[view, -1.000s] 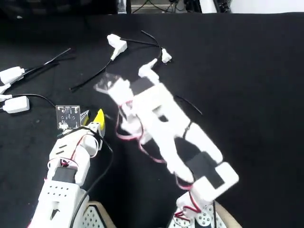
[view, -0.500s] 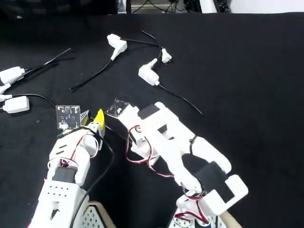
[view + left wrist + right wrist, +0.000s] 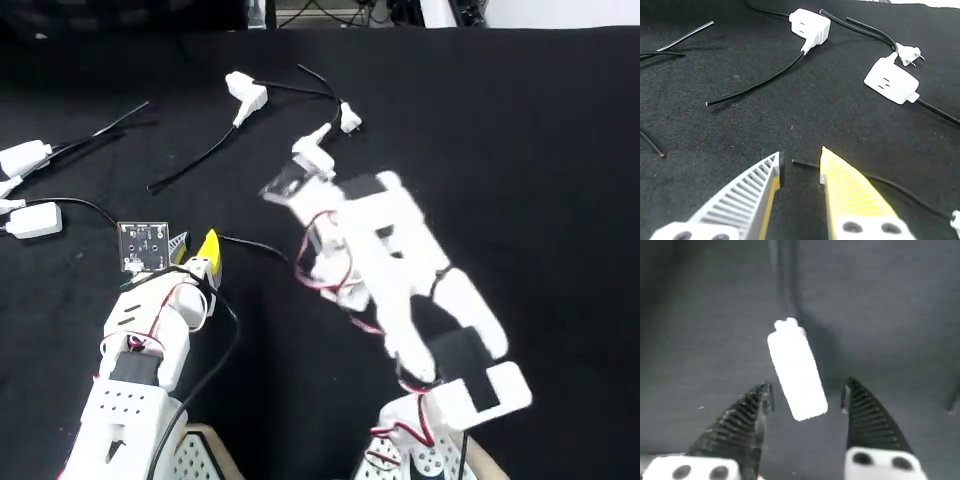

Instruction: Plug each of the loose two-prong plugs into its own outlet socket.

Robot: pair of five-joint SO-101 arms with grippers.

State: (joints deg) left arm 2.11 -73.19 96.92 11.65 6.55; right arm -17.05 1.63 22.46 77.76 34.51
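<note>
– Outlet socket point(image 3: 796, 370), the white one: where does it sit against the right gripper point(image 3: 806, 387)?

– Between that gripper's dark fingers, which stand wide apart over the black table point(image 3: 890, 300). Whether either finger touches it, I cannot tell. From the high view the gripper point(image 3: 285, 186) hangs just beside it, near the middle of the table.

– And the left gripper point(image 3: 800, 155)?

– Spread as well, one grey finger and one yellow, with nothing held. A thin black cable end point(image 3: 800, 163) lies on the table between the tips.

– What is farther out?

– Beyond the left gripper is another white socket, two slots showing. A small two-prong plug point(image 3: 908, 51) lies just beside it. A third socket point(image 3: 811, 26) is farther off with its cord trailing. More black cord pieces point(image 3: 30, 220) lie well apart, out on the table.
</note>
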